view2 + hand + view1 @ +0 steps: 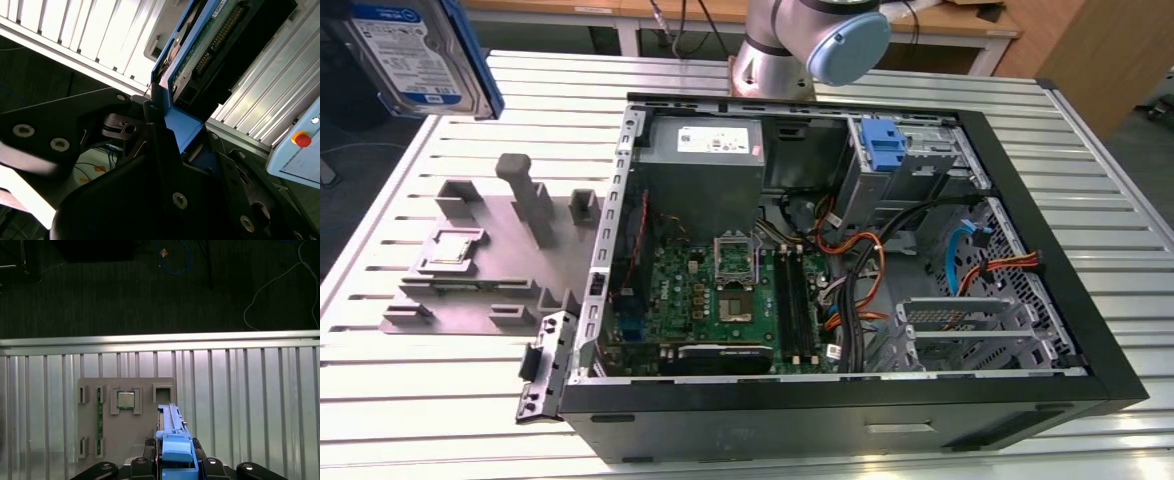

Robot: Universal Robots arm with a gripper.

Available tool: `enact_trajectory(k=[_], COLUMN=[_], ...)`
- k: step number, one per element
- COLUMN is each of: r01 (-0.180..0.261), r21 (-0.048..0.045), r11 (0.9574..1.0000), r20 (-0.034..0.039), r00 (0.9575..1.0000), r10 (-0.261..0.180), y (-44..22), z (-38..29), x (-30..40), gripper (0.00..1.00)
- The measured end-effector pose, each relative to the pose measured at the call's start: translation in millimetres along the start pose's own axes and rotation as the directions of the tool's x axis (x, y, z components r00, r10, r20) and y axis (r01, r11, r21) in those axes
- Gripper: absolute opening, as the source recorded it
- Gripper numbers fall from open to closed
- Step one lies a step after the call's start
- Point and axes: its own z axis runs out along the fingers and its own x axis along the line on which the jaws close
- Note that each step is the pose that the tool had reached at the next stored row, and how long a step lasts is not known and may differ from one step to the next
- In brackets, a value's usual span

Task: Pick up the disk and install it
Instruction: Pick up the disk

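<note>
gripper [176, 462] clamped on the disk [414, 50] by its blue rail [172, 425], held aloft above the fixture [125, 440] (well apart from the open case [1067, 330]); pick-up looks done, and install likely calls for aligning rails with the case.

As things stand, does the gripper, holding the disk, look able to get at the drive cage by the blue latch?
Probably yes. The case is open on top and nothing covers the drive cage; the orange cables lie beside it. The gripper holds the disk clear of the case.
</note>
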Motion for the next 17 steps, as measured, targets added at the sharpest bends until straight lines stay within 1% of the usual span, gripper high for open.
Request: enact_trajectory(k=[17], r01=[0.000], r21=[0.0000], r11=[1.0000], r20=[0.0000], r00=[1.0000], r10=[0.000], y=[0.0], z=[-4.5], x=[-0.2], gripper=[0.37])
